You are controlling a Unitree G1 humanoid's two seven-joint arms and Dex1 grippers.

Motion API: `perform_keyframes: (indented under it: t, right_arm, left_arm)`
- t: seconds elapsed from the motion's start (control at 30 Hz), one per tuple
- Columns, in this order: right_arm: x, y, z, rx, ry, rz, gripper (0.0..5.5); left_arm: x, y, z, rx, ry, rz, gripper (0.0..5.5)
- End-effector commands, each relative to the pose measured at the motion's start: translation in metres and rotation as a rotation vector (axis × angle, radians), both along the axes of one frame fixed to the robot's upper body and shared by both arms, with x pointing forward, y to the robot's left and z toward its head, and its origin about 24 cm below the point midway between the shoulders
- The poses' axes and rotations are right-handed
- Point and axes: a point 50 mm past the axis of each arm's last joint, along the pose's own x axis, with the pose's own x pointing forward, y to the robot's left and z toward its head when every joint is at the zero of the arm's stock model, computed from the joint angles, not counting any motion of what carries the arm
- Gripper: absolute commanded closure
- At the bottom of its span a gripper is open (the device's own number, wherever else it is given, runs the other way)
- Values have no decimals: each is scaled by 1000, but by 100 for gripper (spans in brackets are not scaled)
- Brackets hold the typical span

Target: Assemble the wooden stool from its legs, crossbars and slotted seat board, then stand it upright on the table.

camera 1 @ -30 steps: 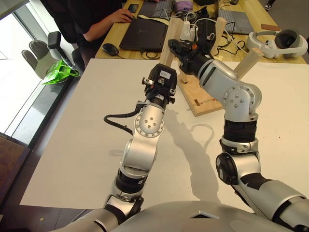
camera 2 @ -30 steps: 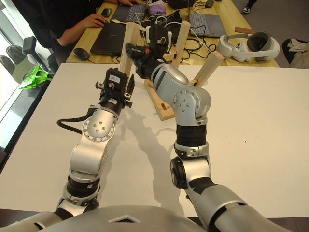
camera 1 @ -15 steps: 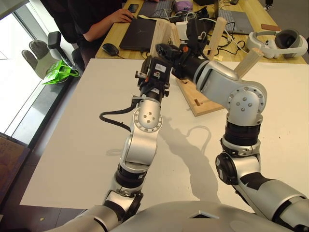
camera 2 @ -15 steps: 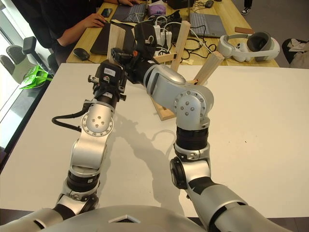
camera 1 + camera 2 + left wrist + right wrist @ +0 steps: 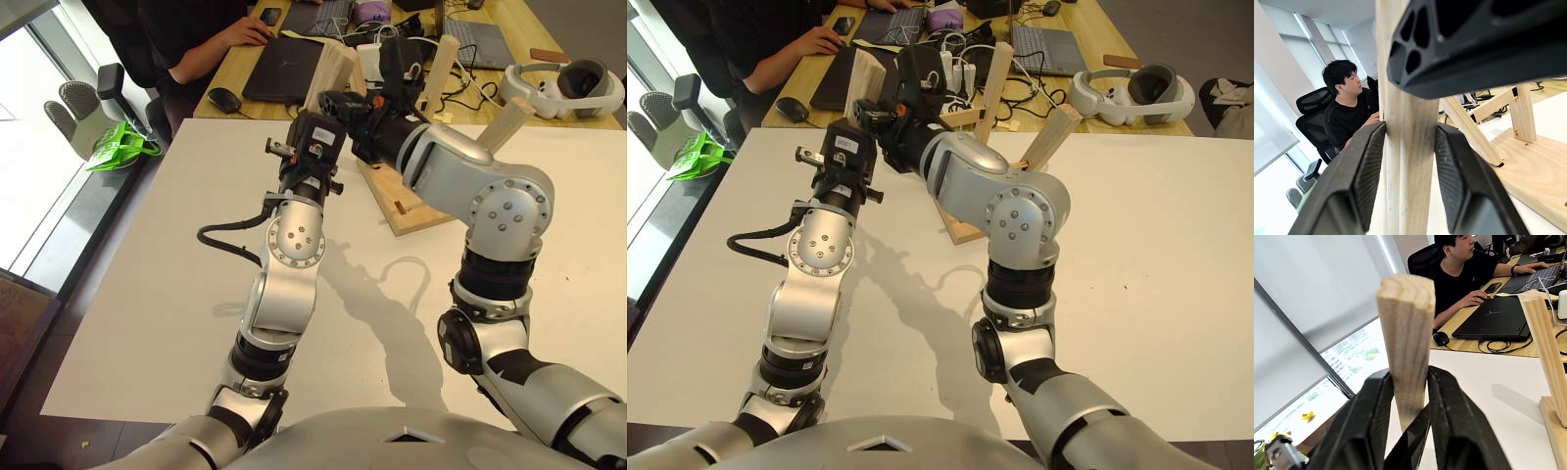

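Over the far table edge (image 5: 225, 121), left end effector (image 5: 1409, 171) and right end effector (image 5: 1409, 391) both clamping the wooden leg (image 5: 338, 67), seat board (image 5: 416, 217) beside.

Pale bare-wood leg (image 5: 1405, 333) and seat board (image 5: 407, 213); plain white table (image 5: 137, 294).

seat board (image 5: 413, 210): lying flat, legs (image 5: 505, 122) standing tilted in it | loose leg (image 5: 338, 69): pale wood, upright, raised beside it
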Motion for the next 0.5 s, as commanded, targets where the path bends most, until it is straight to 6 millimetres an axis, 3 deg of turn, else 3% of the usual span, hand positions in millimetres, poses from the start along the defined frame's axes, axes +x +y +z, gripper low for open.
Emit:
perform_keyframes:
  t: [0.03,0.17,0.5]
  right_arm:
    - [-11,13,11,82,-1,77,452]
    - [-13,15,16,152,44,89,452]
    - [-12,18,23,318,233,54,452]
  left_arm:
    - [2,4,-7,28,32,16,399]
    - [2,4,-8,74,22,14,399]
    - [2,-1,-16,452,-59,-7,400]
